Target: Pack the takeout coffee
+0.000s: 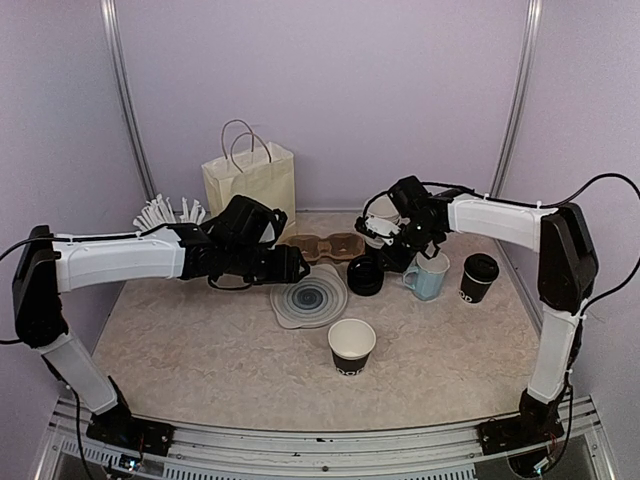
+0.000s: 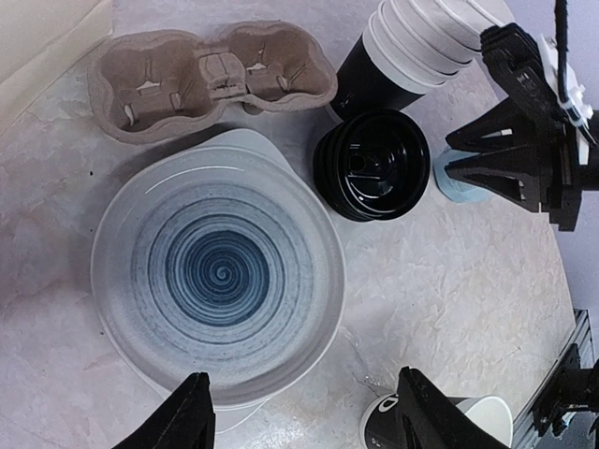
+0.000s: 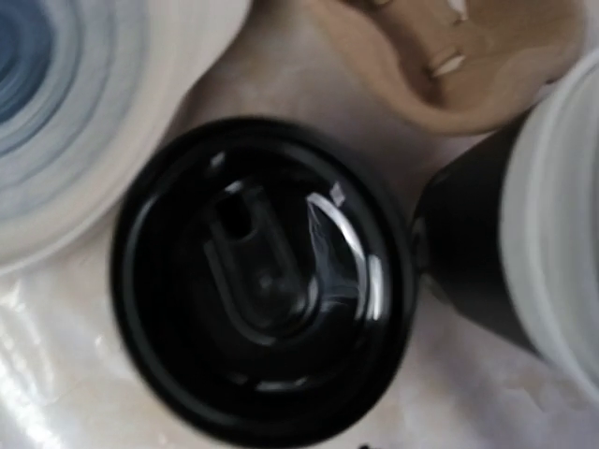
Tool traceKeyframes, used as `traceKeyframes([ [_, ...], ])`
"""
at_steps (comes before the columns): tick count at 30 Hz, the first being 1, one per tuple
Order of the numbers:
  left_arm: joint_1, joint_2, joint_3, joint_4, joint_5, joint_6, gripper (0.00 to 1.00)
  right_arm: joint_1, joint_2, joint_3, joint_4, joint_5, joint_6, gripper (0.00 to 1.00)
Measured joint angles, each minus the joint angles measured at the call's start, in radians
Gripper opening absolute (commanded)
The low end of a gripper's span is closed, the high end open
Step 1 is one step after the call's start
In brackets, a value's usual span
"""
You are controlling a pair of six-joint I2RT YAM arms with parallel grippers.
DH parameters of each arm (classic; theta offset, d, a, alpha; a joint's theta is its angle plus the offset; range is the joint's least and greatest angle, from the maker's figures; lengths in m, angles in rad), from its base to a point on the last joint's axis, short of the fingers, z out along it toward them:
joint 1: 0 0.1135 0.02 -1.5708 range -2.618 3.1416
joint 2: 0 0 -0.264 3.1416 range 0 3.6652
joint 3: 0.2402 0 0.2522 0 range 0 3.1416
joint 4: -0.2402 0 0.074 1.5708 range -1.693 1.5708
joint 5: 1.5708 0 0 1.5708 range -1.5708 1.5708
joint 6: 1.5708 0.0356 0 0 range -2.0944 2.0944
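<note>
The takeout coffee (image 1: 478,277), a black cup with a black lid, stands at the right beside a light blue mug (image 1: 428,275), with neither gripper near it. My right gripper (image 1: 388,258) (image 2: 445,157) hovers right over a stack of black lids (image 1: 365,275) (image 2: 374,166) (image 3: 262,281). Its jaws stand narrowly apart with nothing between them, and its fingers barely show in the right wrist view. My left gripper (image 1: 290,265) (image 2: 304,416) is open and empty over a blue spiral plate (image 1: 312,297) (image 2: 220,271).
A lidless black cup (image 1: 351,345) (image 2: 388,426) stands in front of the plate. Behind it lie a cardboard cup carrier (image 1: 325,245) (image 2: 211,79) and a stack of black-and-white paper cups. A paper bag (image 1: 250,180) and white sticks (image 1: 165,212) are at the back left.
</note>
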Motion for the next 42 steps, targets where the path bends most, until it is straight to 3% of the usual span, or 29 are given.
traceKeyframes([
  [7,-0.002,0.000,-0.008,0.014,0.003,-0.003,0.65,-0.010,0.079,0.064,0.008,-0.017,0.024,0.27],
  [15,-0.002,0.000,-0.023,0.023,0.007,-0.008,0.65,-0.010,0.127,0.120,0.002,-0.016,0.043,0.13],
  [16,-0.002,0.000,-0.023,0.024,0.006,-0.010,0.65,-0.010,0.131,0.128,0.002,-0.016,0.043,0.13],
  [20,-0.002,0.000,-0.024,0.026,0.006,-0.010,0.65,-0.010,0.145,0.145,-0.001,-0.021,0.053,0.28],
  [29,-0.002,0.000,-0.024,0.030,0.007,-0.011,0.65,-0.010,0.151,0.148,-0.021,-0.026,0.058,0.27],
  [42,-0.002,0.000,-0.024,0.030,0.007,-0.014,0.65,-0.014,0.187,0.175,-0.036,-0.050,0.072,0.06],
])
